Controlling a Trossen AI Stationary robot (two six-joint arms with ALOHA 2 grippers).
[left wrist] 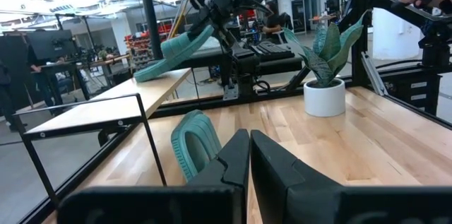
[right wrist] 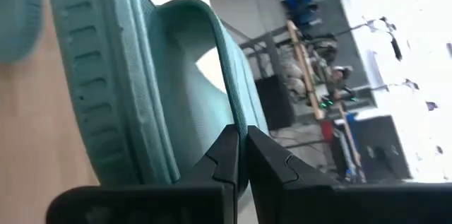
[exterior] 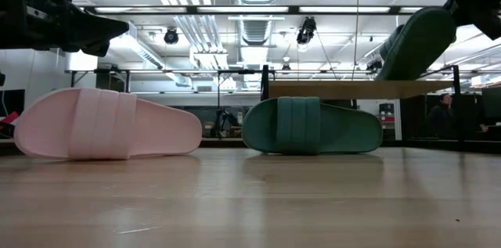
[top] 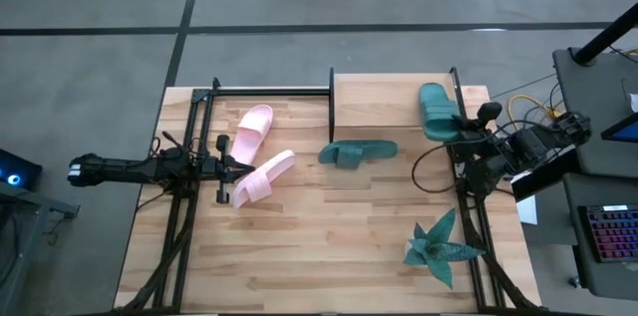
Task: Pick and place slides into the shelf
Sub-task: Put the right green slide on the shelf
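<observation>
One dark teal slide stands tilted on the shelf, a light-wood board on black posts at the table's far edge; my right gripper is shut on it. The other teal slide stands on its side edge on the table in front of the shelf. Two pale pink slides are left of centre, the farther one on its sole and the nearer one on its side edge. My left gripper is shut and holds nothing. It hovers above the table by the nearer pink slide. My right gripper pinches the teal slide's strap at its edge between both fingers, coming in from the table's right side. The slide is tilted, with its lower end on the shelf board and its other end raised.
A teal spiky plant in a white pot stands near the table's right near corner. The shelf's black frame extends leftward along the far edge. Bare tabletop lies toward the near edge. Cables and equipment crowd the right side.
</observation>
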